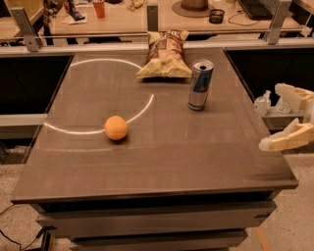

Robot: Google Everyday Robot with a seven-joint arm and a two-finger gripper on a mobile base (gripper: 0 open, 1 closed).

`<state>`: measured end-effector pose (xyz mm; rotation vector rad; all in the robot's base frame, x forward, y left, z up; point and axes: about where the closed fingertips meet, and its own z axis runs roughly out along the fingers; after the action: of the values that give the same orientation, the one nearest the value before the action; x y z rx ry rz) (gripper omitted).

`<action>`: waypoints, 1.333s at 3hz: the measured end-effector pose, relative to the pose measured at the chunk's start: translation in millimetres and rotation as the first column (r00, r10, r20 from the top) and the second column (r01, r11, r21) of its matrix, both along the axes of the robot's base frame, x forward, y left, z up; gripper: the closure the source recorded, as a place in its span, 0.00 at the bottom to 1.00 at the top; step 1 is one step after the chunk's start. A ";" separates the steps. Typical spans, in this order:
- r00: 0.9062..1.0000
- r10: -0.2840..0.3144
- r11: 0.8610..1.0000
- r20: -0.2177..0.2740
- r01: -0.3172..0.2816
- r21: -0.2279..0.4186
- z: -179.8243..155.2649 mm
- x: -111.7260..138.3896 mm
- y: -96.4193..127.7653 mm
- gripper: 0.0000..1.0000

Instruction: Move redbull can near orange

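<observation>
The redbull can (200, 84) stands upright on the brown table (196, 157), right of centre toward the back. The orange (116, 127) lies on the table to the left of the middle, well apart from the can. My gripper (270, 116) is at the right edge of the view, beyond the table's right side and lower right of the can. Its two pale fingers (289, 138) are spread apart and hold nothing.
A crinkled brown chip bag (166, 55) lies at the back of the table, just left of the can. A white circular line (98, 95) marks the tabletop. A cluttered desk (162, 14) stands behind, and small bottles (263, 103) sit on a shelf to the right.
</observation>
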<state>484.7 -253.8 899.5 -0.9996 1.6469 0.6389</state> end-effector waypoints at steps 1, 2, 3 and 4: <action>1.000 0.000 1.000 0.000 0.000 0.000 0.0 0.0 0.1 0.00; 1.000 0.006 1.000 -0.018 -0.006 0.021 -7.1 4.0 11.5 0.00; 1.000 0.010 0.999 -0.012 -0.009 0.048 -14.6 16.7 28.6 0.00; 1.000 0.006 0.998 0.010 -0.007 0.064 -22.5 33.9 43.9 0.00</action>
<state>518.6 -209.9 877.0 -0.9608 1.6049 0.6861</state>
